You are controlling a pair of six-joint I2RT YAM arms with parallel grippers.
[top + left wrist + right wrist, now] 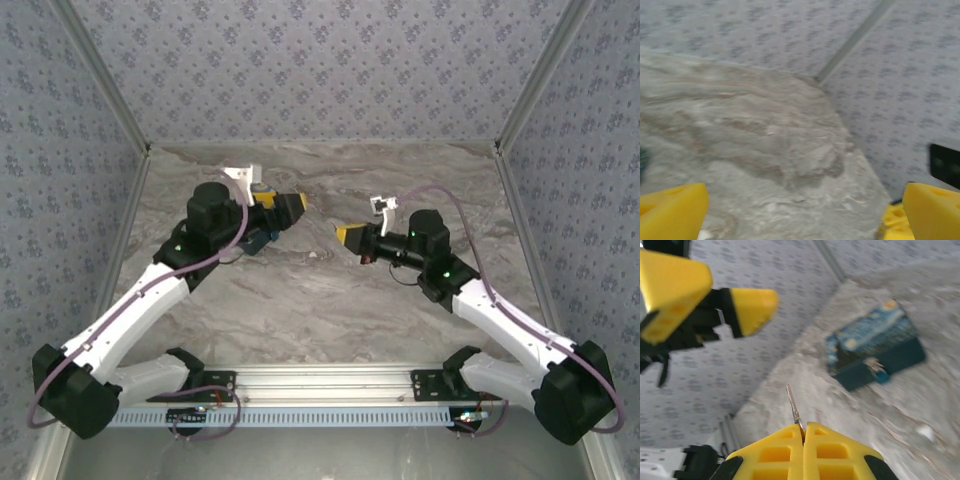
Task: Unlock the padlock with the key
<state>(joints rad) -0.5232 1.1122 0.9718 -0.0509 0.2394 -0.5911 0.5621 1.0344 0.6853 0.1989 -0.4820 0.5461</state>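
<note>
Right jaws tight on key

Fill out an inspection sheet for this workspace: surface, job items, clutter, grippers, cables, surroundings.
Surface: marble-pattern table, bare in the middle.
Job's things: the padlock hangs at the front latch of the box, which has a starry-night print. The key has its blade sticking out from between the right fingers.
Clutter: nothing seen.
Grippers: left gripper open wide and holding nothing. Right gripper shut on the key, which points roughly toward the box but is apart from it.
Cables: purple cables run along both arms, off the table.
Surroundings: patterned walls on three sides, with metal corner strips.
</note>
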